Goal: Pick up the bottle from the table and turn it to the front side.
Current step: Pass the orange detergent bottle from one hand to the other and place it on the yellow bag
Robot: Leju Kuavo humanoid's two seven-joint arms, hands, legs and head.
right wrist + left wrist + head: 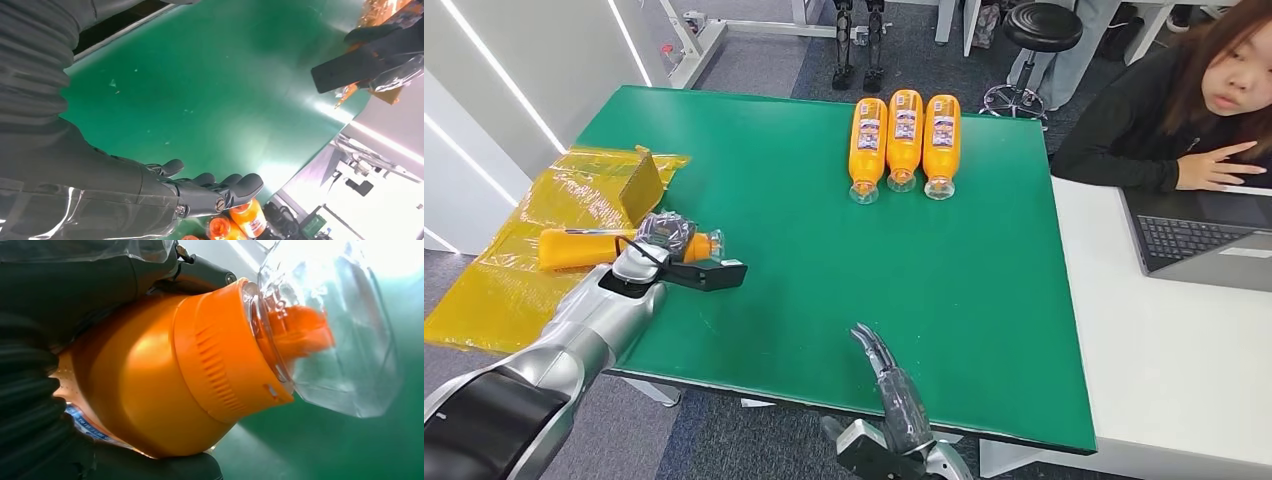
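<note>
The left hand [664, 250] is largely hiding the bottle [574, 248] it is gripping: in the head view only the orange body sticking out toward the yellow plastic sheet [514, 270] and a bit of the clear cap end are showing, and the label is not readable there. The left wrist view is showing the bottle's [165, 375] orange shoulder and ribbed collar up close, with the clear cap [340, 330] blurring against the green counter [325, 450]; a sliver of blue label is peeking out beside the hand [60, 405], too cut off to read. The fingers are wrapping the body on both sides, holding it sideways over the counter's [824, 260] left edge.

The right hand [894, 395] is hovering above the near edge of the counter, holding nothing, its fingers [240, 185] lying straight and slightly apart.

Three more bottles [904, 140] are lying side by side at the far end, caps toward the robot. A person [1184, 110] is sitting at the white desk with a laptop [1204, 240], both partly cut off by the frame.
</note>
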